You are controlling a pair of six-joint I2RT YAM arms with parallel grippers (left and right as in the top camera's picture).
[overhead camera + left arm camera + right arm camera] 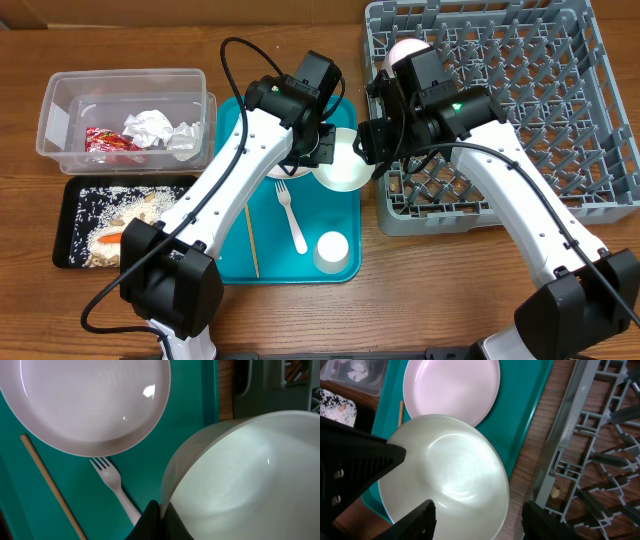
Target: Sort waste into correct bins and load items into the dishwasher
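Observation:
A white bowl hangs above the right edge of the teal tray. My left gripper is shut on its rim. My right gripper is open and straddles the bowl's opposite rim, with one finger over the inside and the other outside. Below lie a round plate, a plastic fork, a wooden stick and a small cup. The grey dish rack stands at the right, with another bowl in its far left corner.
A clear tub at the left holds a red wrapper and crumpled napkins. In front of it, a black tray holds grains, scraps and a carrot. The rack's wall stands close beside the bowl.

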